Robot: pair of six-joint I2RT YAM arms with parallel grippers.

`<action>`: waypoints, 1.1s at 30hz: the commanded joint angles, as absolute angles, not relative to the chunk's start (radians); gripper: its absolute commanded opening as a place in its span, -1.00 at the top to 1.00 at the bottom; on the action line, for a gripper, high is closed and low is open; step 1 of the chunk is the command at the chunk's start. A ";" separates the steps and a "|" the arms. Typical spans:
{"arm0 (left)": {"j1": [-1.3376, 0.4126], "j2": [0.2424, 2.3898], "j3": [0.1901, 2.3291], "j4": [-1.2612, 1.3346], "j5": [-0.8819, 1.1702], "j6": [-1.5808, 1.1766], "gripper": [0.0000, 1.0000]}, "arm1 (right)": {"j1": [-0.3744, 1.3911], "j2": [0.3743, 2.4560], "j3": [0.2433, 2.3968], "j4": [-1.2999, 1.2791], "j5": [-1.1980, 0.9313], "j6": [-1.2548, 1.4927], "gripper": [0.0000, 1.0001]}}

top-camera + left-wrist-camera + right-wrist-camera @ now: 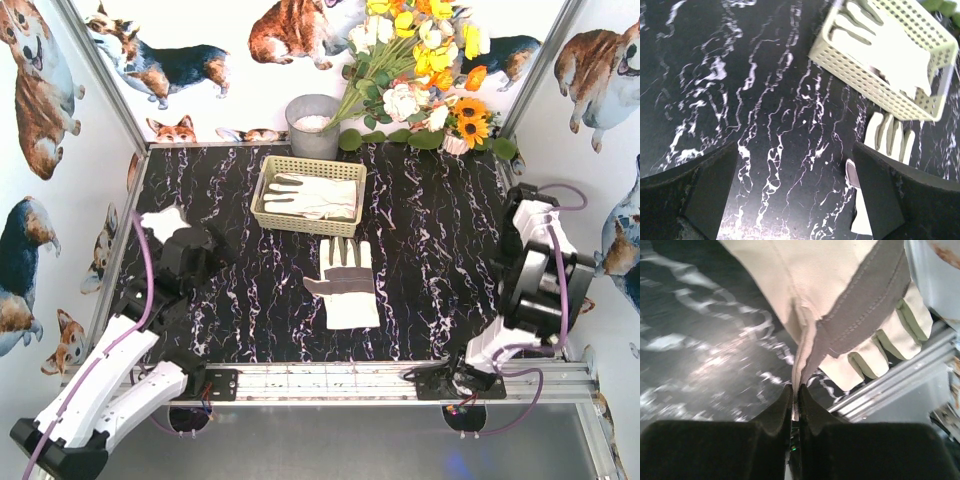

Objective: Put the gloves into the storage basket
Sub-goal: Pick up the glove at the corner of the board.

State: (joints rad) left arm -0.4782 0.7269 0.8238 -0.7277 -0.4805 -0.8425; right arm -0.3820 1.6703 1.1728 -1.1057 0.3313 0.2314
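The right gripper [795, 390] is seen with its black fingers [775, 410] pressed together on a fold of a cream-white fabric work glove with grey patches [840, 285]. This glove is spread over the black, white-veined marble-patterned table [700, 340], close to the silver aluminium rail [890, 385]. Whether it is lifted clear of the surface cannot be told. The left gripper [795, 180] is held over bare table at the left side, its fingers [705, 195] spread wide with nothing between them. The shallow rectangular pale yellow-cream plastic basket with perforated sides [262, 205] is placed at the middle of the table's far half, and cream-white gloves [318, 195] are laid flat inside it. A further glove [345, 285] is laid flat just in front of the basket, fingers pointed towards it. A white part of the left arm is seen beside the left gripper, near the left wall.
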 commanded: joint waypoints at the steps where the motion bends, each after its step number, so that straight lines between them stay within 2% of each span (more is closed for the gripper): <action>1: -0.472 0.788 0.853 -0.534 -0.308 -0.619 -0.80 | -0.330 1.508 1.258 -1.132 0.100 0.202 1.00; 12: -0.478 0.996 1.030 -0.459 -0.103 -0.444 -0.82 | -0.134 1.438 1.402 -1.097 -0.343 0.254 1.00; 15: -0.488 1.025 1.084 -0.449 -0.040 -0.424 -0.82 | -0.094 1.439 1.451 -1.086 -0.526 0.246 1.00; 25: -0.620 1.141 1.294 -0.503 0.127 -0.279 -0.75 | 0.060 1.468 1.540 -1.164 -0.920 0.134 1.00; 33: -0.852 1.261 1.495 -0.710 -0.014 0.004 -0.75 | 0.184 1.519 1.592 -1.331 -1.013 0.053 1.00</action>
State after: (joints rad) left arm -0.7559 1.2263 1.4174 -0.5915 0.0555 -0.1772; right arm 0.1371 1.5181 1.5505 -1.2556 -0.9031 0.1009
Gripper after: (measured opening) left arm 0.872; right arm 0.052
